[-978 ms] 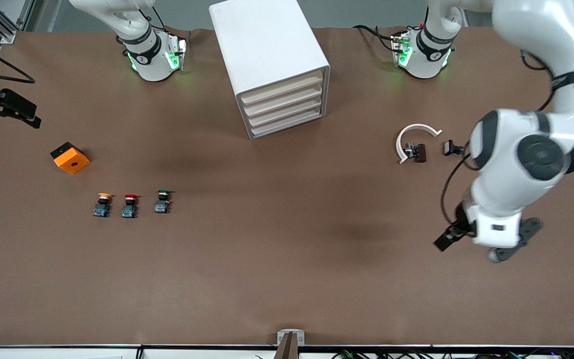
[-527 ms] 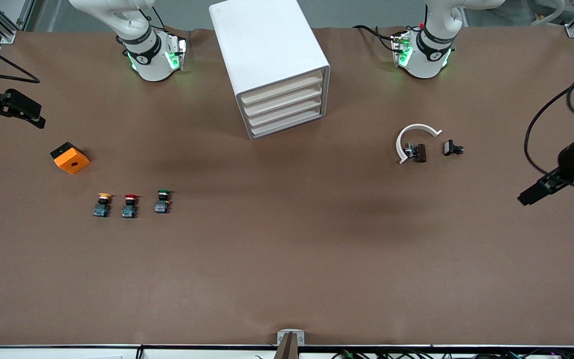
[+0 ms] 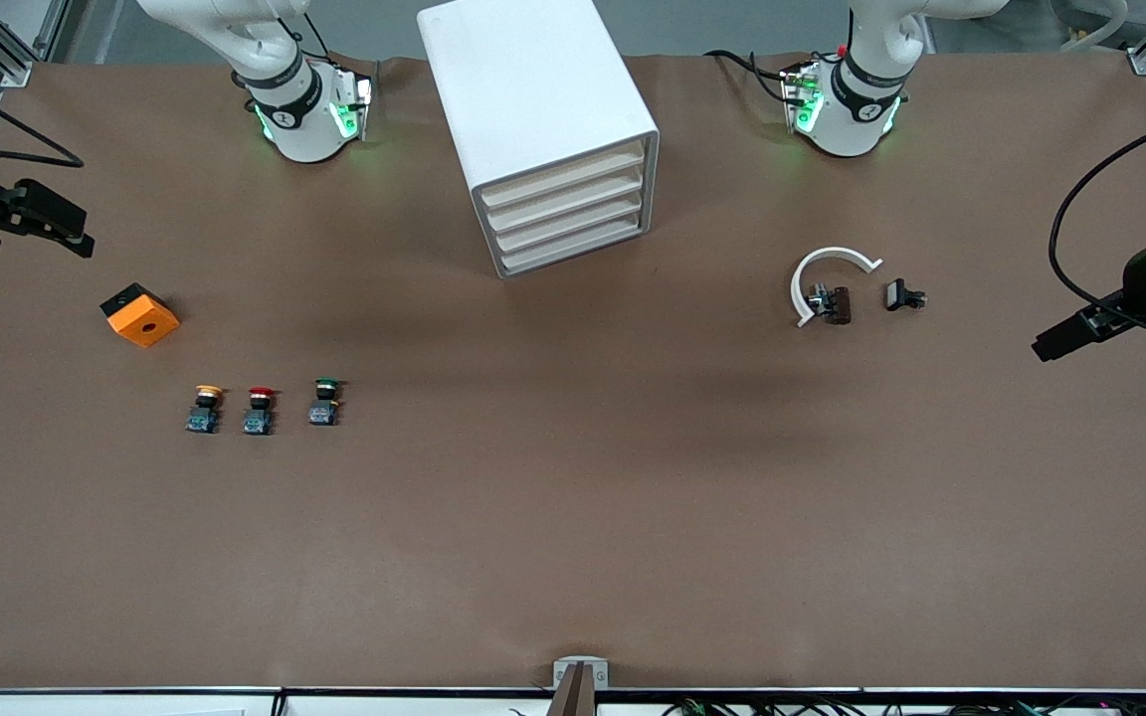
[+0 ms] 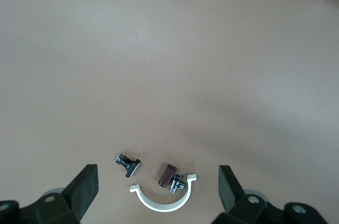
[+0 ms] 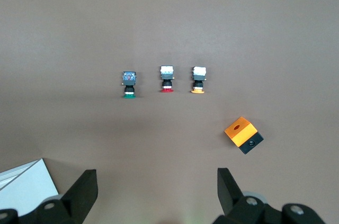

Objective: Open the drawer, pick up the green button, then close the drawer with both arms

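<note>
Table (image 3: pixel 573 517): brown mat, white cabinet (image 3: pixel 533 109) between the two arm bases.
Drawer (image 3: pixel 567 207): shut, all four fronts flush.
Button (image 3: pixel 324 402): green cap, beside the red one (image 3: pixel 259 410), on the side toward mid-table.
Left gripper (image 4: pixel 158 195): fingers wide apart, over white half-ring (image 4: pixel 161 198).
Right gripper (image 5: pixel 157 195): fingers spread, nothing held, up over its table end.

Even, diffuse overhead light — no glare on the brown table (image 3: pixel 573 557).

Soft, blurred shadows lie in broad patches across the middle of the table in the front view; the cabinet (image 3: pixel 533 99) top is bright white without blowing out. Green lamps glow at both arm bases. Both wrist views are paler, slightly hazy — small parts stay reasonably sharp.
</note>
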Available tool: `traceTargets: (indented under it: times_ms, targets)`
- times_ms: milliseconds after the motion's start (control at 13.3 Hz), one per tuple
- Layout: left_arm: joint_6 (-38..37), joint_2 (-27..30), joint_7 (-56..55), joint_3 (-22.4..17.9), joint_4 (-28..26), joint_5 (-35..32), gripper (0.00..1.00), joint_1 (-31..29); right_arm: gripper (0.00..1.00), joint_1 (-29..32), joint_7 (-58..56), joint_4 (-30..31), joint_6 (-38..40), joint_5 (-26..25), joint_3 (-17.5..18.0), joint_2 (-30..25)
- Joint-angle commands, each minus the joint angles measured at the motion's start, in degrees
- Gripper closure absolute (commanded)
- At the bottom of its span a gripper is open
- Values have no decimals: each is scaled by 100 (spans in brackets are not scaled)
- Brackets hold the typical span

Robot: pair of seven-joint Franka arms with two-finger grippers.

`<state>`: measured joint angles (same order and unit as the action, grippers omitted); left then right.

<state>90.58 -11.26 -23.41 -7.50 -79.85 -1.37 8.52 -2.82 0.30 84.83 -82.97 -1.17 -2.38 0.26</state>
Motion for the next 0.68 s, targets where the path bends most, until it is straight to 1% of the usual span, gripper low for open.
traceTargets:
  times_ms: [0, 376, 451, 602]
  targets:
    - [-155, 71, 249, 47, 40, -48, 0, 27, 0, -8, -57, -143, 70, 3, 1, 53]
    - [-541, 133, 784, 38, 31, -39, 0, 26, 0, -8, -57, -134, 70, 3, 1, 53]
    - [-542, 142, 733, 55, 22, -48, 0, 9, 0, 0, -57, -134, 70, 3, 1, 53]
    - [-542, 212, 776, 326, 5, -48, 0, -139, 0, 0, -57, -143, 70, -6, 1, 53]
